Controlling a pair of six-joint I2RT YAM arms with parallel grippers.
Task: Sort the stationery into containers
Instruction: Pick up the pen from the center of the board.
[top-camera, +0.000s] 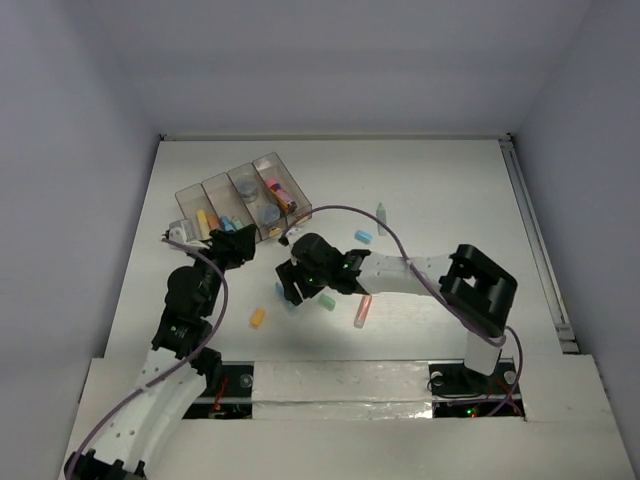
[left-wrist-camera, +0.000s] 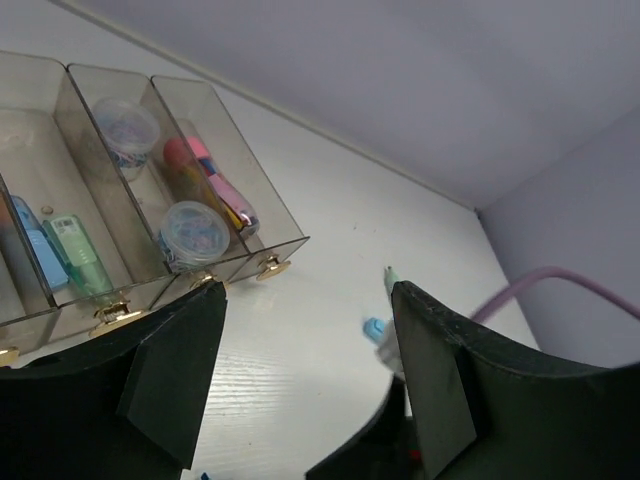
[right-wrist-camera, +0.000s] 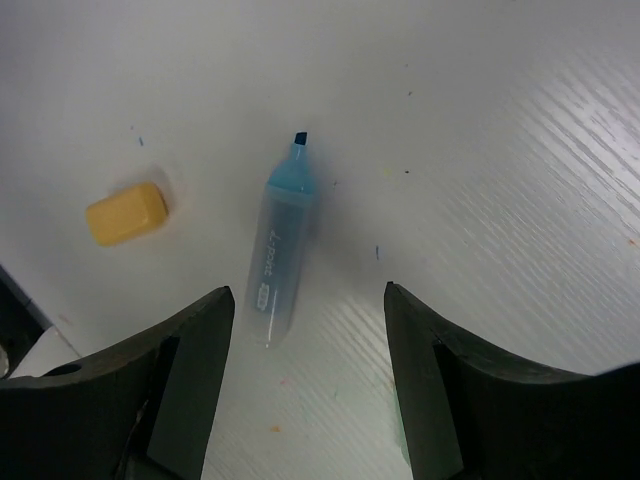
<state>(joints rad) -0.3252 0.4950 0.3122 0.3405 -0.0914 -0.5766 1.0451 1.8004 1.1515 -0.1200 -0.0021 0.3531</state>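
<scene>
The smoky clear tray (top-camera: 188, 191) stands at the back left with four compartments. It holds two round grey pots (top-camera: 247, 182), a pink marker (top-camera: 281, 192) and yellow and blue pieces. In the left wrist view the tray (left-wrist-camera: 216, 101) shows the pots (left-wrist-camera: 195, 228), pink markers (left-wrist-camera: 225, 195) and a green marker (left-wrist-camera: 78, 256). My left gripper (left-wrist-camera: 308, 300) is open and empty just in front of the tray (top-camera: 236, 246). My right gripper (right-wrist-camera: 307, 295) is open and empty over an uncapped blue highlighter (right-wrist-camera: 282, 250), which lies flat beside a yellow cap (right-wrist-camera: 126, 212).
Loose on the table are a yellow cap (top-camera: 257, 318), a green piece (top-camera: 326, 301), an orange-pink marker (top-camera: 362, 311), a blue cap (top-camera: 363, 236) and a pale green marker (top-camera: 381, 217). The right arm's cable arcs over the middle.
</scene>
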